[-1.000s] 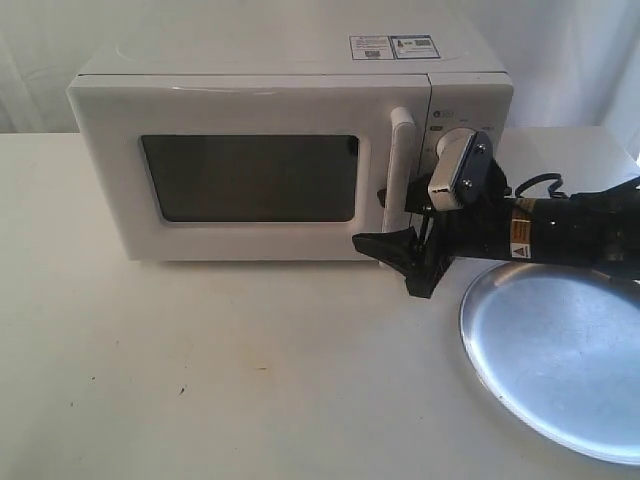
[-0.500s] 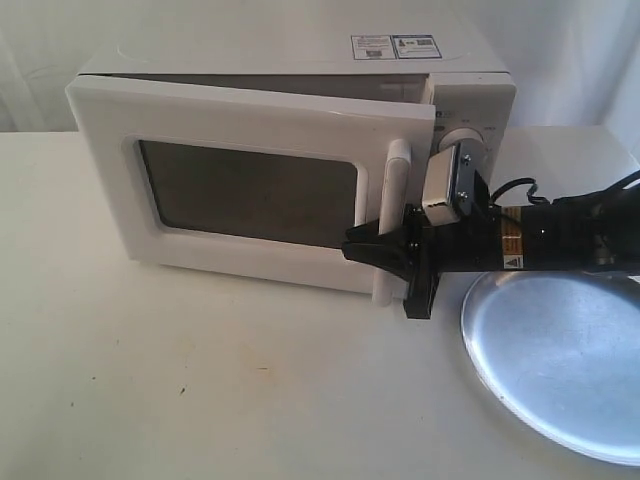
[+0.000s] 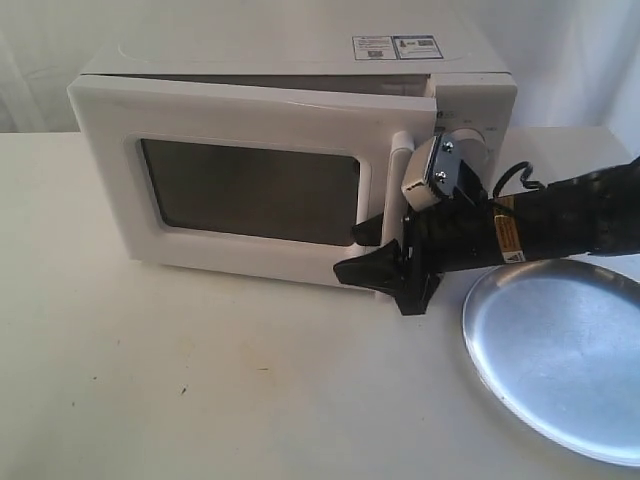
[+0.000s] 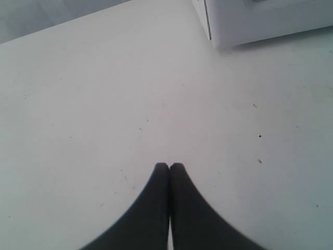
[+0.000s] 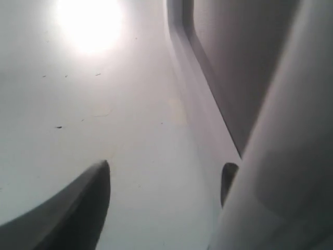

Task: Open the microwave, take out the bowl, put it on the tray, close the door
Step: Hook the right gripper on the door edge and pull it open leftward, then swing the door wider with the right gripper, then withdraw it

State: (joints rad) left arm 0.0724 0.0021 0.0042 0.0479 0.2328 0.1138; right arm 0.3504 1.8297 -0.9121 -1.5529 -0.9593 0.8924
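Note:
The white microwave [image 3: 300,60] stands at the back of the table, its door [image 3: 250,190] ajar by a narrow gap along the top and right edge. My right gripper [image 3: 358,252] is open at the lower part of the vertical white handle [image 3: 398,190]: one finger reaches behind the bar, the other lies in front, lower down. In the right wrist view the handle [image 5: 281,156] fills one side, partly covering one finger of the gripper [image 5: 166,169]. The silver tray [image 3: 560,350] lies at the front right. The bowl is hidden. My left gripper [image 4: 169,166] is shut and empty over bare table.
A corner of the microwave [image 4: 260,21] shows at the far edge of the left wrist view. The right arm [image 3: 560,230] stretches across above the tray's back rim. The white table [image 3: 200,380] carries small dark specks.
The door went from closed to slightly ajar, its handle side drawn forward with my right gripper. The gripper has since opened around the handle.

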